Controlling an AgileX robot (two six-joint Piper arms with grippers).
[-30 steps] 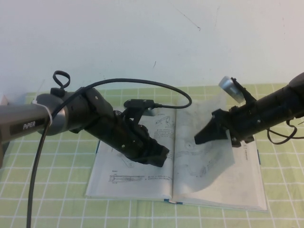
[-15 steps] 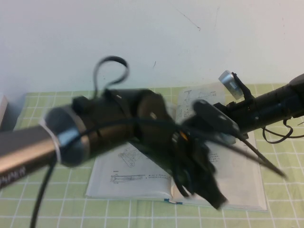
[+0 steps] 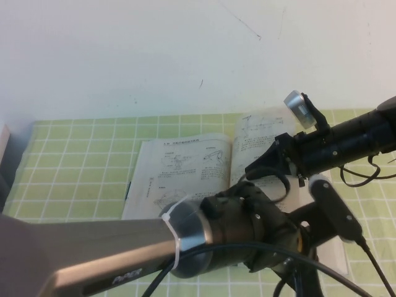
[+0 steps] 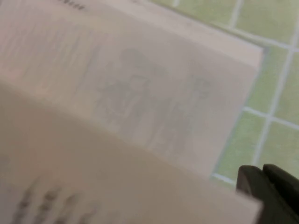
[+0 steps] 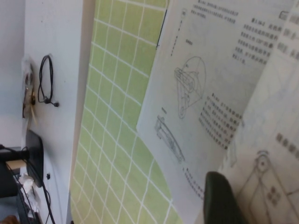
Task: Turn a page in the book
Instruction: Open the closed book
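High view: we see the book (image 3: 185,170) lying open on the green-checked bench (image 3: 74,161), left-hand leaf with line drawings exposed. The left arm (image 3: 124,247) fills the foreground and covers the book's near and right parts; we see the left end effector at the lower right. The right end effector (image 3: 255,169) reaches in from the right over the spine area, tip at the lifted page (image 3: 260,139), which stands up off the right side; we cannot tell how far its jaws are apart or whether it grips the page. Left wrist view: blurred, we see the book's page block (image 4: 154,107) close to the lens with a faint drawing on it, the checked bench (image 4: 275,93) beyond its corner, and a dark bit of the left end effector (image 4: 266,189) at the frame corner; its opening cannot be told. Right wrist view: we see the flat left-hand leaf (image 5: 205,88) with drawings and text lying on the bench (image 5: 121,121), the raised page (image 5: 275,154) closer to the lens, and one dark finger (image 5: 222,198) of the right end effector against the paper; grip state unclear. A white surface with a coiled cable on it shows beyond.
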